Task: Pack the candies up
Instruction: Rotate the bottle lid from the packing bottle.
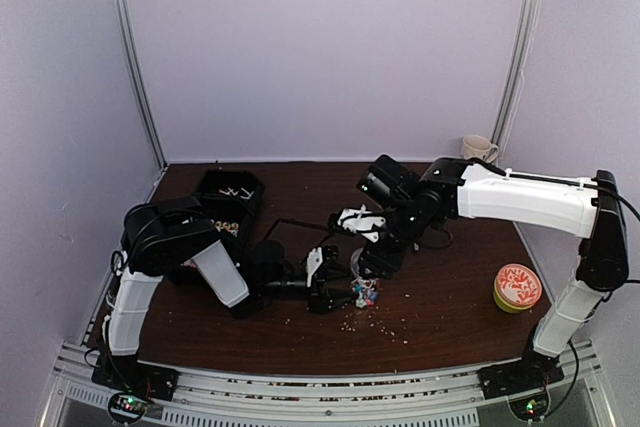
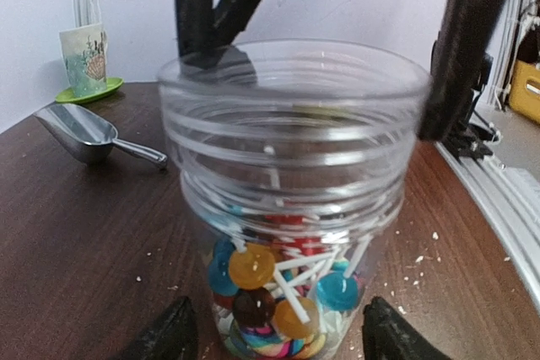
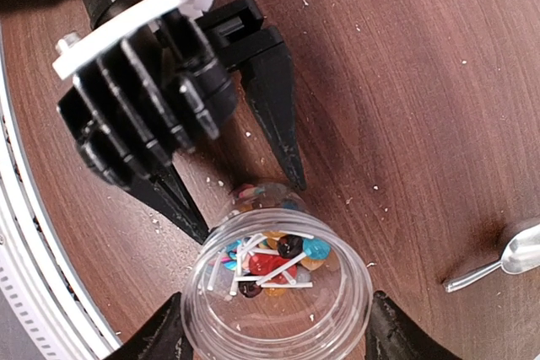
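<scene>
A clear plastic jar (image 2: 295, 124) stands open on the brown table (image 2: 76, 233). At its bottom lie the candies (image 2: 253, 267), small round sweets on white sticks, orange, blue, red and striped. My left gripper (image 2: 283, 326) is open, one finger on each side of the jar's base, with a small gap on the left. My right gripper (image 3: 278, 326) reaches down from above and is shut on the jar's rim (image 3: 278, 351). The right wrist view looks down at the candies (image 3: 283, 255) and at the left gripper (image 3: 251, 208). In the top view the jar (image 1: 366, 292) is at the table's middle front.
A metal scoop (image 2: 80, 132) lies behind the jar. A mug (image 1: 478, 148) stands at the back right. A round green and pink lid (image 1: 517, 287) is at the right. A black bin stands at the back left. Pale crumbs (image 1: 385, 325) dot the table.
</scene>
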You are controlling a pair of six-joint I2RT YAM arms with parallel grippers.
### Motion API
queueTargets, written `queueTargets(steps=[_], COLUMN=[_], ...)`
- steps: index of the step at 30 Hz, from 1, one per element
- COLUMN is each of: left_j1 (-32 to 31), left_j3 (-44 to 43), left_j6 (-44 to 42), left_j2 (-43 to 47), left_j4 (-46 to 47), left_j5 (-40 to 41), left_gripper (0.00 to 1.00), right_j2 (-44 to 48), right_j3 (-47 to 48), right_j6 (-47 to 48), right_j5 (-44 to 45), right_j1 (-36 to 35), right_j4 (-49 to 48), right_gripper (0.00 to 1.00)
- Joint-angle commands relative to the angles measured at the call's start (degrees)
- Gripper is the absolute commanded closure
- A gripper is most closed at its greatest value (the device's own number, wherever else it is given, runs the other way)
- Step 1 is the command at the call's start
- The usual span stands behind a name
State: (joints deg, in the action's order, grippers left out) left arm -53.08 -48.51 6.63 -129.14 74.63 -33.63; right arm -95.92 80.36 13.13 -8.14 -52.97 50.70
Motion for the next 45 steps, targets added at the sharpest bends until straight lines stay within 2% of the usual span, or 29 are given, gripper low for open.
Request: queueTargets(steps=[1, 6, 14, 20, 28, 34, 45], left_j1=[0.3, 0.3, 0.0, -0.5, -0.7, -1.0, -1.1], left_j3=[-0.7, -1.9, -5.0, -6.7, -9.0, -8.9, -7.8], left_j6=[0.4, -0.4, -0.7, -0.9, 0.4, 0.0, -0.1], left_j2=[-1.0, -1.1, -2.4, -3.8, -5.2, -5.6, -5.7], left_j4=[3.4, 1.1, -1.8, -2.8, -2.1, -1.7, -0.7], left_j5=[0.7, 0.5, -1.4, -1.9, -1.0, -0.4, -0.9], left_gripper=[0.25, 0.17, 0.16, 0.2, 0.22, 0.32, 0.38], right_j2=[-1.2, -0.2, 2.1, 3.0, 3.3, 3.8, 2.9], right_j3=[0.3, 0.0, -0.6, -1.5, -2.3, -3.1, -4.2], right_j6=[-1.4, -2.5, -3.7, -4.1, -4.7, -5.2, -4.9], right_j5=[1.3, 3.0, 4.2, 4.8, 4.6, 4.7, 3.1], right_j1=[-0.2, -0.1, 0.5, 0.9, 1.0, 1.3, 1.4], right_j4=[-0.3, -0.8, -1.5, -2.4, -2.9, -3.0, -4.4], right_gripper=[0.35, 0.35, 0.35, 0.35, 0.35, 0.35, 0.35])
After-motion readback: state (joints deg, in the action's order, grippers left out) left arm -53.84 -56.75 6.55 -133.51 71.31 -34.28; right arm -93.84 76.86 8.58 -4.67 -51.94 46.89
